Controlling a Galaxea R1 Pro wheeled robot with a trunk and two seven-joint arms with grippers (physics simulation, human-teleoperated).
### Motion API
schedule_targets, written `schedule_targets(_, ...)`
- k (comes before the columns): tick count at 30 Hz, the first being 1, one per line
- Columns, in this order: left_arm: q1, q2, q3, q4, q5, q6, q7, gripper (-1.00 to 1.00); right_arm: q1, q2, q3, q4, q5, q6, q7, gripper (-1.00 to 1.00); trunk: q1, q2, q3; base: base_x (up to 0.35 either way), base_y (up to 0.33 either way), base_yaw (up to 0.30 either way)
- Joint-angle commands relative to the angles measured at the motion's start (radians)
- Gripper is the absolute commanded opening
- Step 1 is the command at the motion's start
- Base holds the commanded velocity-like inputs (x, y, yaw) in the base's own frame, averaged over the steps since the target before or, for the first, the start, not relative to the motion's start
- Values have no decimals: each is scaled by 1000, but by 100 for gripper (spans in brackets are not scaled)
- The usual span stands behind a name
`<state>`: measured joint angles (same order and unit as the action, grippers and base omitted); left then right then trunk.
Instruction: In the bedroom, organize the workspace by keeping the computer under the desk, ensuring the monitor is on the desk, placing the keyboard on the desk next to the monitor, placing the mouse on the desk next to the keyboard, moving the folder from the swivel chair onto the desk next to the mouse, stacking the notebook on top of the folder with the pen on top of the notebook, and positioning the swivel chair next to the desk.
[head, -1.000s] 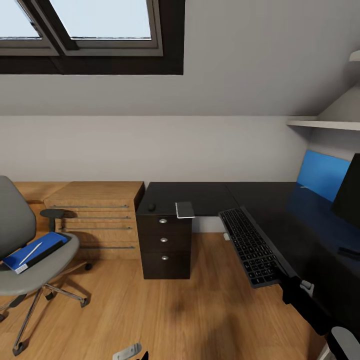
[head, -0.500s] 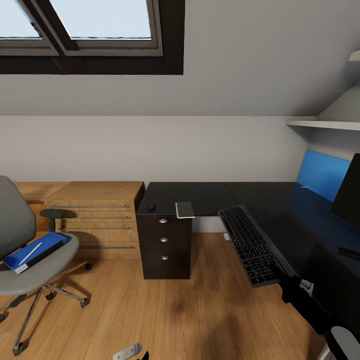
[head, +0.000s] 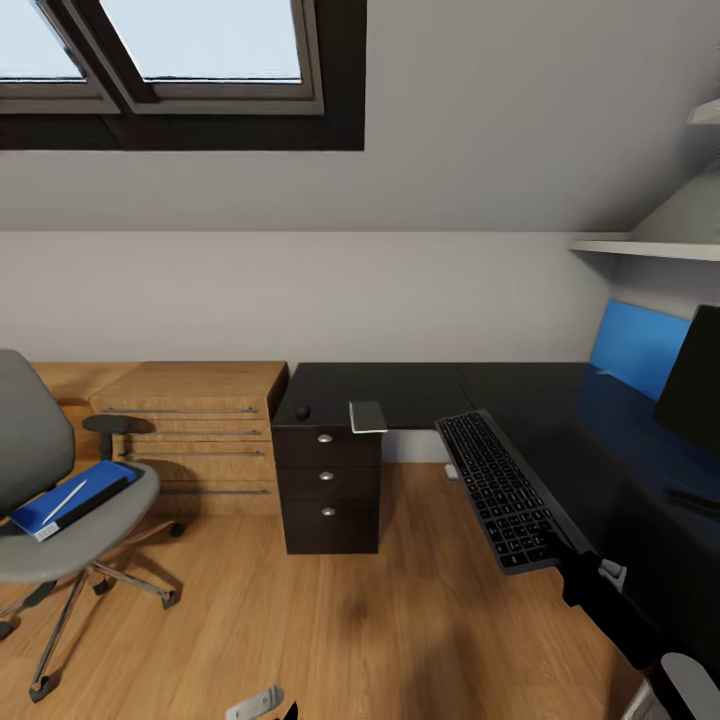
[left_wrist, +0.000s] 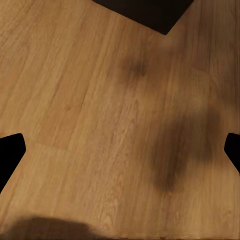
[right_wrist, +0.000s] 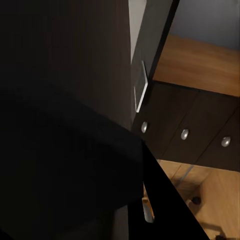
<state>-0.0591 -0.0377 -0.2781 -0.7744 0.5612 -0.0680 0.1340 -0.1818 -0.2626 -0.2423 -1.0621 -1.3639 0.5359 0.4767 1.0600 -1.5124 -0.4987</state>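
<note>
**Keyboard held over the desk edge; folder sits on the chair**

Head view: your keyboard (head: 505, 490) is held in your right gripper over the black desk (head: 600, 440), its near side jutting past the edge over open wood floor (head: 330, 630). The monitor (head: 692, 385) stands at far right. The blue folder (head: 60, 497) with a pen (head: 62, 502) on top rests on the swivel chair (head: 50, 500). The mouse (head: 302, 412) and notebook (head: 367, 417) sit on the dark drawer unit (head: 330, 490). No readable writing.

Left wrist view: bare floor between the fingertips (left_wrist: 10, 155), spread wide, holding nothing.

Right wrist view: the notebook (right_wrist: 140, 87) overhangs the drawers; that gripper holds the keyboard.
</note>
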Motion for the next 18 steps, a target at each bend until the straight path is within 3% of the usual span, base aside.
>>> schedule_targets(1,-1,1,-6,0,10,-6,7,100,-1,0,-2,1,-8,9,1,-100,-1,-1,-1,-253,-121,0)
schedule_targets(18,-1,1,-7,0,11,-6,7,100,0,1,-2,35,-4,5,6,-100,-1,-1,-1,-283,-160,0)
